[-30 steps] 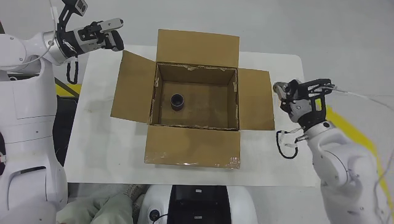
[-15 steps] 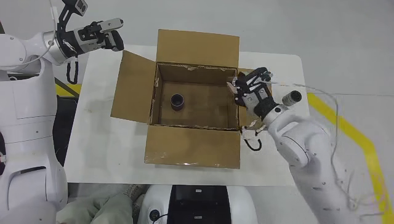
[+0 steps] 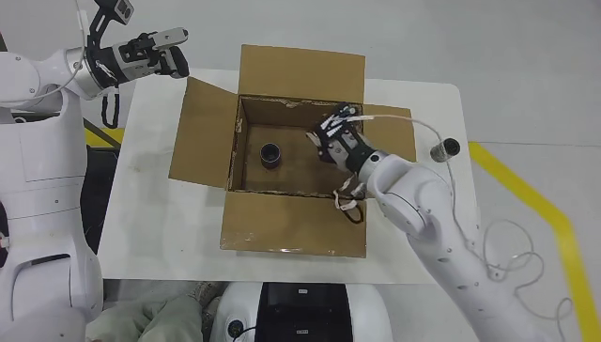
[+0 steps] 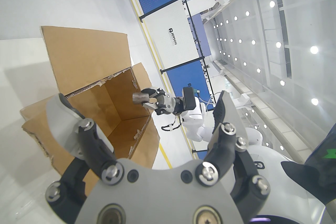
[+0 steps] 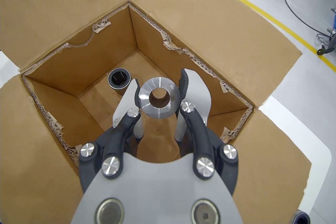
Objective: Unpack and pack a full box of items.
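My right jaws hold a shiny metal ring point(image 5: 158, 110) over the open box point(image 3: 202, 145) on the white worktop point(image 3: 150, 210). A small dark tube point(image 3: 270, 155) sits on the box floor. My left jaws are wide apart, off beside the worktop's corner.
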Robot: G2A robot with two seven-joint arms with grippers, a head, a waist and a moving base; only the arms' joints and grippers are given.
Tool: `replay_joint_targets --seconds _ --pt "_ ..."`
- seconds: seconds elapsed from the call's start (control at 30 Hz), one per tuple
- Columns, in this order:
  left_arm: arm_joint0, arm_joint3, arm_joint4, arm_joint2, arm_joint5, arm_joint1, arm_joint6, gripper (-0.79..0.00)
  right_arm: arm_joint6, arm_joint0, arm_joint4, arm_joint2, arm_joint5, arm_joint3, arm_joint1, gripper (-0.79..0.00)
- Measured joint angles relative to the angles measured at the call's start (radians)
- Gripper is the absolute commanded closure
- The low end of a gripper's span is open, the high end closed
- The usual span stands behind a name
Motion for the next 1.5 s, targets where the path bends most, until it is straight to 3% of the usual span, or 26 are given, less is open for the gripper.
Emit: replay_joint_targets --seconds 0.67,1.27,1.33,1.5 --pt "0.000 0.000 0.000 0.000 0.000 0.000 0.000 -0.785 0.015 0.268 0.154 -0.195 0.020 0.431 -0.097 0.000" --pt "0.000 0.000 0.000 0.000 0.000 0.000 0.000 -0.785 0.037 0.361 0.188 -0.284 0.025 0.653 -0.166 0.000" --pt "0.000 0.000 0.000 0.000 0.000 0.000 0.000 -0.785 0.041 0.366 0.191 -0.288 0.022 0.666 -0.171 -0.034" --pt "0.000 0.000 0.000 0.000 0.000 0.000 0.000 -0.785 0.053 0.380 0.193 -0.300 0.016 0.697 -0.184 -0.249"
